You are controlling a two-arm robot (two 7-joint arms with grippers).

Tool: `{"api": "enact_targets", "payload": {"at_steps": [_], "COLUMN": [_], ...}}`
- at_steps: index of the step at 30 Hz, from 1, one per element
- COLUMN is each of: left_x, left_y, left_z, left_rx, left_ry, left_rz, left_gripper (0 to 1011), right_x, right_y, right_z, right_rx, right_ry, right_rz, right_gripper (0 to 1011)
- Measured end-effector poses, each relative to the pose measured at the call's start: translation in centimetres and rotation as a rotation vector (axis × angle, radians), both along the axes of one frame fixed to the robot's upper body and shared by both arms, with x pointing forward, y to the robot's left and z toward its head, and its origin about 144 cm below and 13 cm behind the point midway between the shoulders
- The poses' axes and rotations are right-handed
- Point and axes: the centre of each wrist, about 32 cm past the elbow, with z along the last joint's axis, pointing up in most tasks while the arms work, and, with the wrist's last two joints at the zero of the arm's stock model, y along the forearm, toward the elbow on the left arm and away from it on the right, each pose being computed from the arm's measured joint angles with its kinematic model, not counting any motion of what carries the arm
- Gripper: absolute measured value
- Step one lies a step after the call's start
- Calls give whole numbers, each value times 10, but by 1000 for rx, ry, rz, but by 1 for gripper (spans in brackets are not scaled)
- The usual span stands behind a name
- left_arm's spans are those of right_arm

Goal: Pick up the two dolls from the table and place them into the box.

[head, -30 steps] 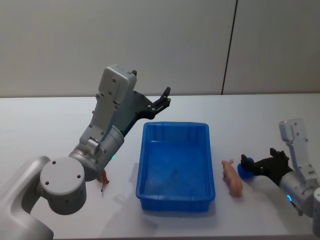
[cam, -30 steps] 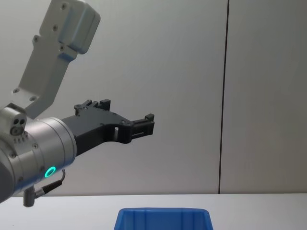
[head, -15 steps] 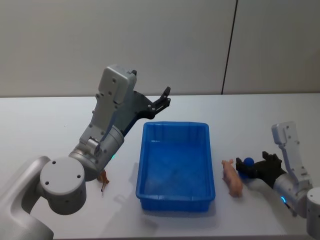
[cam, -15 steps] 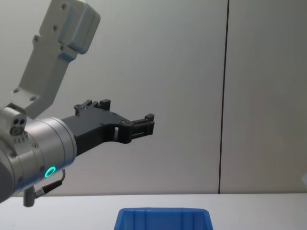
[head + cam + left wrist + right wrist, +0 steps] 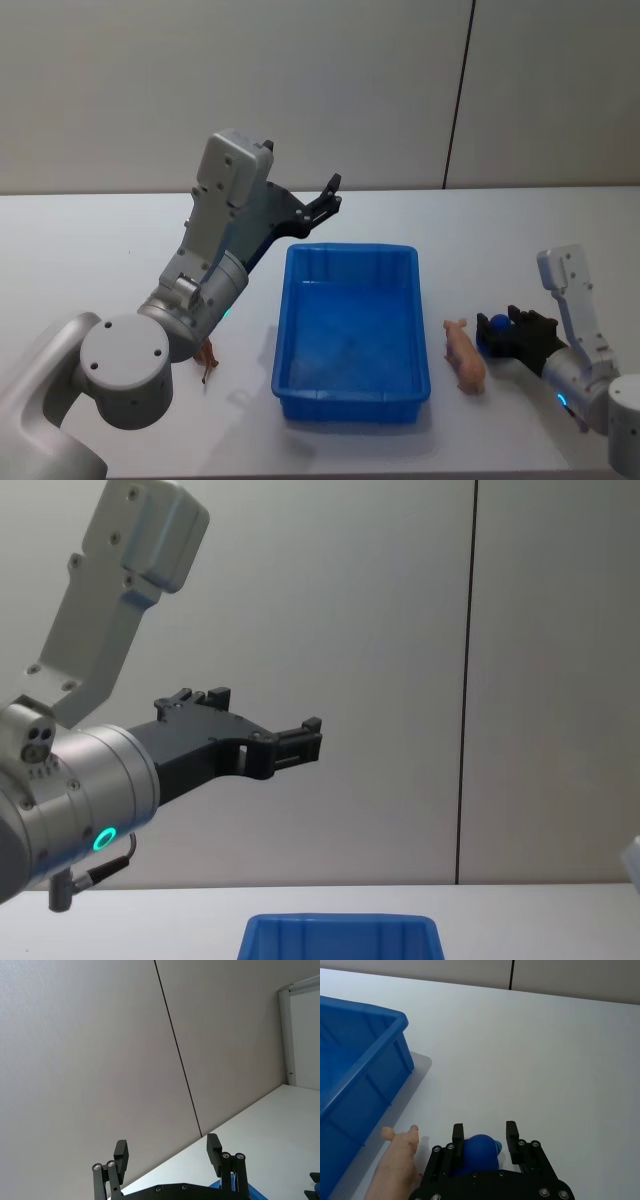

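**Table stock: one box, three small figures**

- Box (image 5: pixel 283 330): blue, standing mid-table (image 5: pixel 80 250).
- Pig doll (image 5: pixel 465 358): pink, lying on the table just right of the box.
- Blue doll (image 5: pixel 497 322): between the still-closing fingers of the right gripper (image 5: pixel 500 322), low by the table, just right of the pig.
- Brown figure (image 5: pixel 207 360): left of the box, partly behind the left arm.
- Left gripper (image 5: pixel 330 195): raised over the box's far left corner, fingers spread apart.
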Motion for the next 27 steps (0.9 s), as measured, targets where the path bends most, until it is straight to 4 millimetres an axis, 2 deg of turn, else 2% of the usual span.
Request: {"api": "enact_targets", "payload": {"at_steps": [1, 2, 5, 8, 27], "left_x": [0, 0, 0, 0, 0], "left_y": [0, 0, 0, 0, 0], "left_z": [0, 0, 0, 0, 0], "left_rx": [0, 0, 0, 0, 0], "left_ry": [0, 0, 0, 0, 0], "left_rz": [0, 0, 0, 0, 0], "left_gripper": [1000, 1000, 1000, 1000, 1000], "right_x": [0, 0, 1, 1, 2], "right_y": [0, 0, 1, 3, 11], "right_z": [0, 0, 2, 5, 25], "right_rx": [0, -1, -2, -1, 38], "right_ry": [-1, -3, -15, -27, -105], "right_rz": [1, 2, 10, 18, 63], "right_gripper": [486, 486, 368, 331, 229]}}
